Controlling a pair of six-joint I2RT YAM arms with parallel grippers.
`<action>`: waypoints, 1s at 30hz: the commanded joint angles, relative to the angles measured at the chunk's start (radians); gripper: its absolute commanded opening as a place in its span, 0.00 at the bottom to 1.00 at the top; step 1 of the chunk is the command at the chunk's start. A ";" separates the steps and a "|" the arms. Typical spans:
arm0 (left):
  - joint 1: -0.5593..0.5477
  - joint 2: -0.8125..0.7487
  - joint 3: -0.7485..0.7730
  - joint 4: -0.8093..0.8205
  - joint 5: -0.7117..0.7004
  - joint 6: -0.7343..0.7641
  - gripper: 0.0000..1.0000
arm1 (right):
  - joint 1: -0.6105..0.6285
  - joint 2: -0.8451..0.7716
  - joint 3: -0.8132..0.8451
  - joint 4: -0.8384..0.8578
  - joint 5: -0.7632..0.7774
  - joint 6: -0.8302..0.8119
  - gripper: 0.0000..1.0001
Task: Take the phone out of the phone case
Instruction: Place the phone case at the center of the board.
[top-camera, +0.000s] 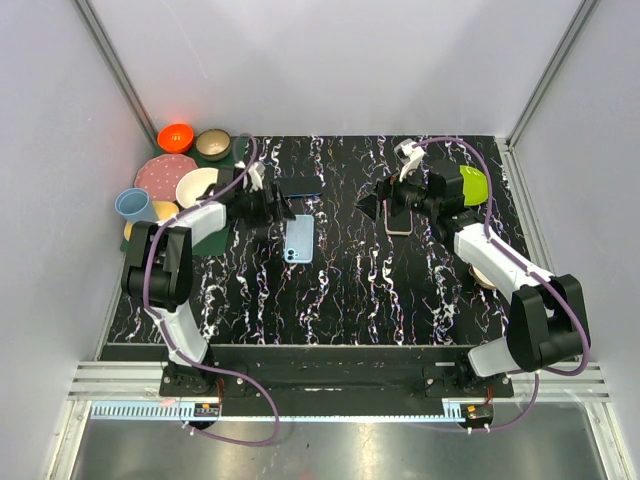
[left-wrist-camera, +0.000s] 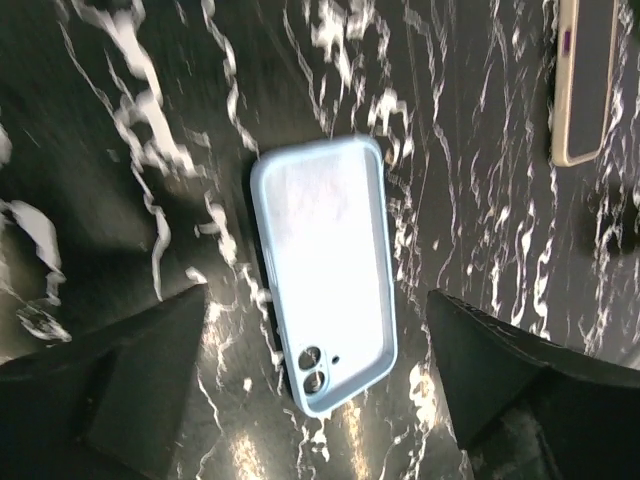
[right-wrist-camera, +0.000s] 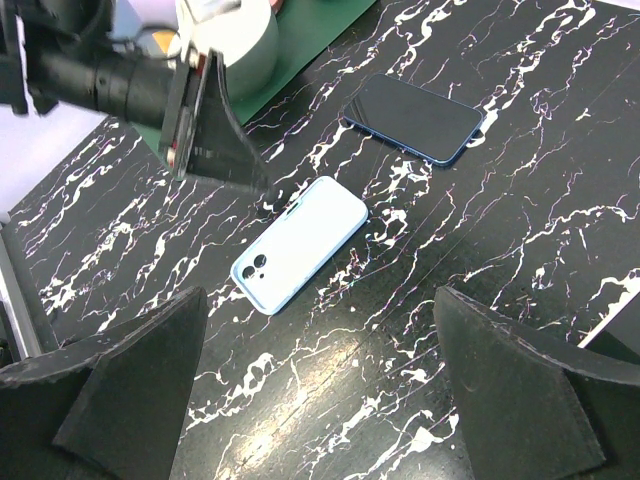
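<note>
I'm looking down on a black marbled table (top-camera: 350, 300). Crockery is crowding its ten o'clock corner. An orange bowl (top-camera: 176, 137) is sitting farthest back, and a tan bowl (top-camera: 213, 144) is sitting just beside it at its three o'clock, by a green mat (top-camera: 240, 150). A pink speckled plate (top-camera: 160, 174) is lying at the orange bowl's six o'clock, with a cream bowl (top-camera: 195, 186) sitting at the plate's four o'clock. A blue cup (top-camera: 134, 205) is sitting at the plate's seven o'clock, with something yellow (top-camera: 163, 211) just beside it. At the table's two o'clock a lime plate (top-camera: 475, 183) is showing, partly hidden.
</note>
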 joint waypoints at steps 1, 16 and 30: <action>0.023 0.033 0.163 -0.041 -0.069 0.072 0.99 | -0.004 -0.027 0.001 0.054 -0.007 -0.001 1.00; 0.025 0.302 0.475 -0.170 -0.054 0.101 0.99 | -0.004 -0.034 -0.005 0.056 -0.001 -0.016 1.00; -0.001 0.391 0.566 -0.162 -0.052 0.070 0.99 | -0.004 -0.028 -0.005 0.056 0.007 -0.025 1.00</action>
